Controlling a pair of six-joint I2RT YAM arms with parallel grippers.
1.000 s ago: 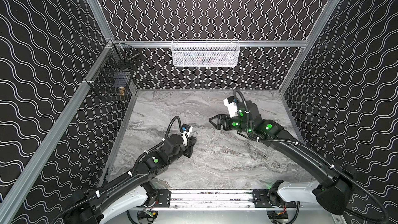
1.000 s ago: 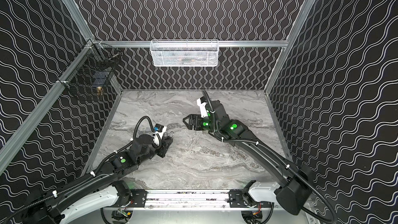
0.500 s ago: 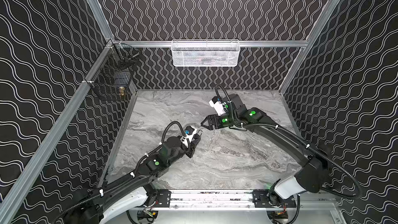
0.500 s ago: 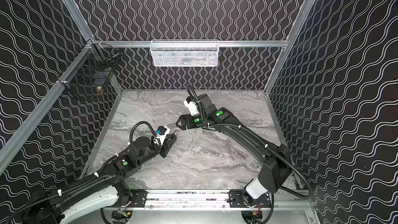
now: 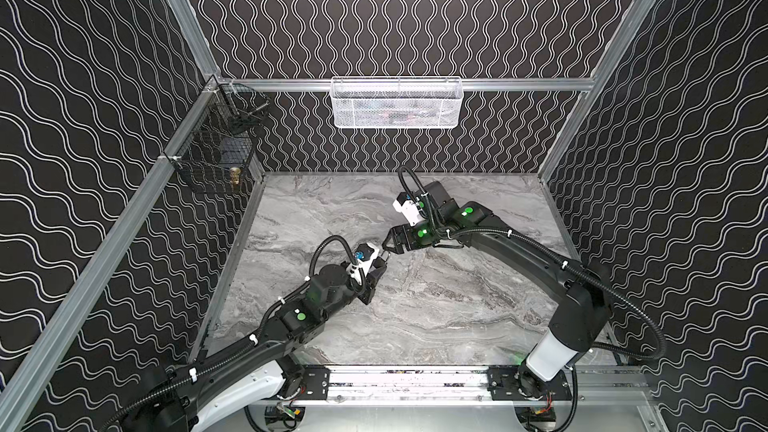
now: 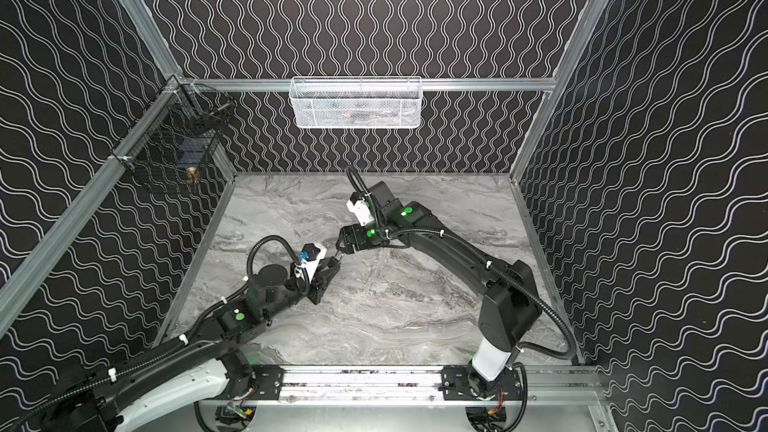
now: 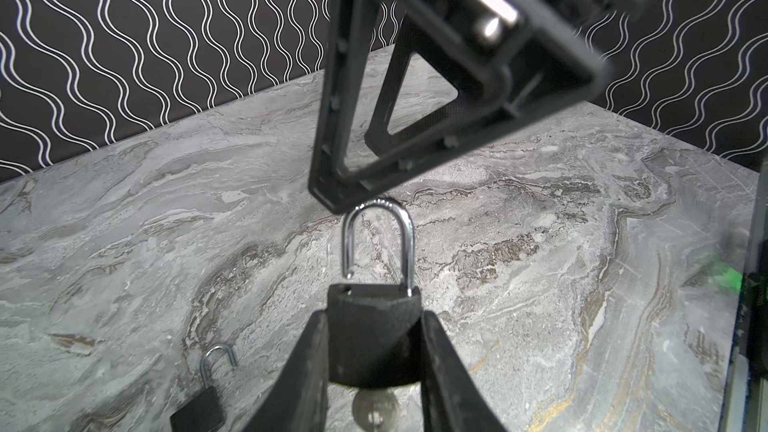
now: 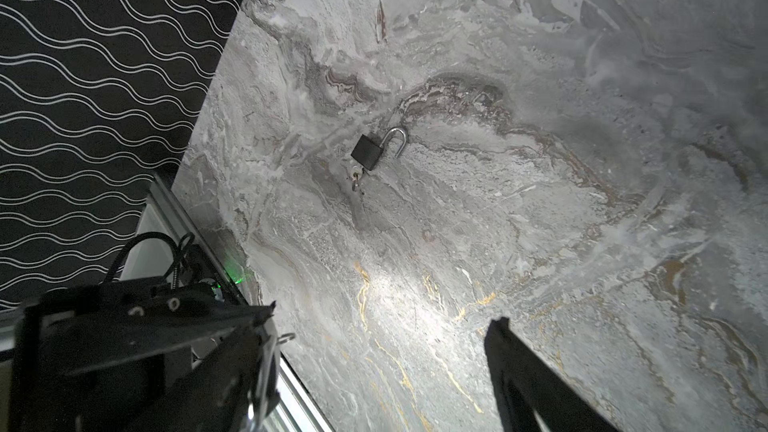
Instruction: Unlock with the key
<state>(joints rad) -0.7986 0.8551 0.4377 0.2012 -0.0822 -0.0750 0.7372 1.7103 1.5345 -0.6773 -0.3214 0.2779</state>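
Observation:
My left gripper (image 7: 374, 317) is shut on the body of a black padlock (image 7: 374, 338), held above the marble table (image 5: 457, 305). The padlock's steel shackle (image 7: 378, 234) stands raised with one leg out of the body. A silver key (image 7: 374, 407) sticks in the padlock's underside between my fingers. My right gripper (image 8: 382, 317) is open with nothing between its fingers. One of its fingers (image 7: 332, 184) hangs just over the top of the shackle. In both top views the left gripper (image 5: 380, 261) and the right gripper (image 5: 387, 243) nearly meet at mid-table.
A second black padlock (image 8: 366, 151) lies on the table with its shackle open and a key (image 8: 356, 174) in it. A white mesh basket (image 5: 397, 103) hangs on the back wall, a black wire basket (image 5: 216, 155) on the left wall.
My right arm has swung left and brought its open gripper up to the left one. My left gripper has moved a little up and right with the padlock.

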